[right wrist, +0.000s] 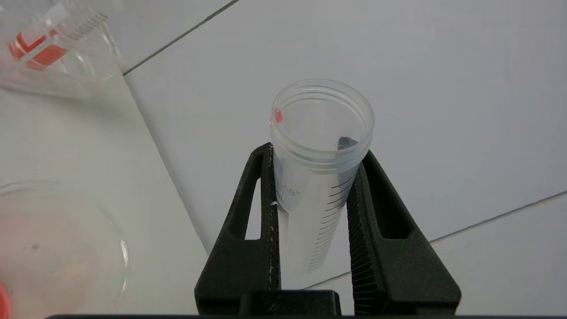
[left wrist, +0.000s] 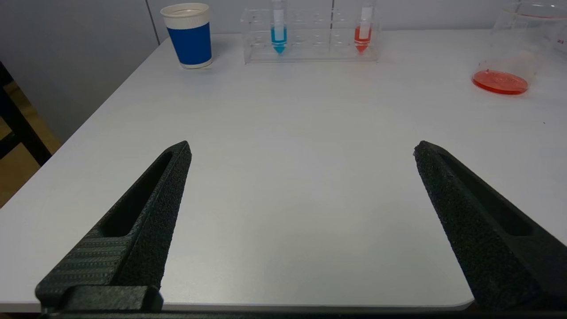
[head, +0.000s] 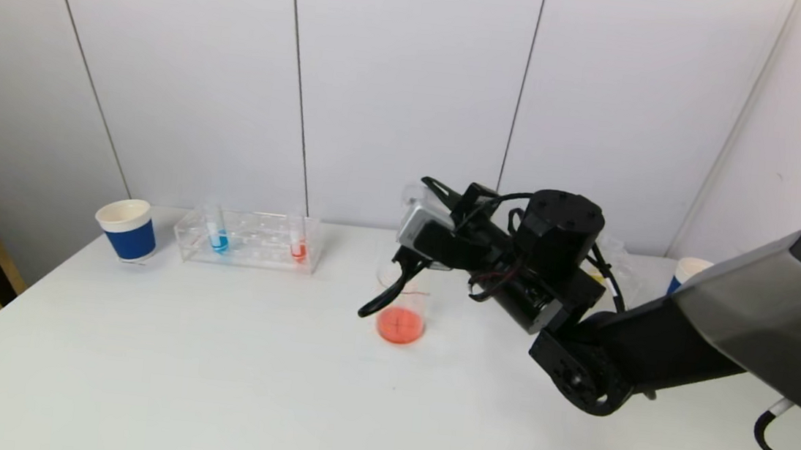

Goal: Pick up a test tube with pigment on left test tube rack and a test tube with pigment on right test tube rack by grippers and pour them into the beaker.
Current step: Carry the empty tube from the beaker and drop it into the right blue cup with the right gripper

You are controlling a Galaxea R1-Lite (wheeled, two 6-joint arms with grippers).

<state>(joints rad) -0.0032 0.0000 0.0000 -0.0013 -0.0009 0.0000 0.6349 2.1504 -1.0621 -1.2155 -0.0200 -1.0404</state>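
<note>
Now R gripper tight on empty tube

Right gripper clamped — left gripper spread wide.

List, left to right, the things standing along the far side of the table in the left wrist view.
Blue-banded white paper cup → blue-liquid test tube → red-liquid test tube, both in the clear plastic rack → glass beaker with red liquid.

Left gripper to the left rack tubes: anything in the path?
Nothing visible. The left gripper is open over bare table; the blue tube and red tube stand upright in the left rack beyond it, the blue cup off to one side.
</note>
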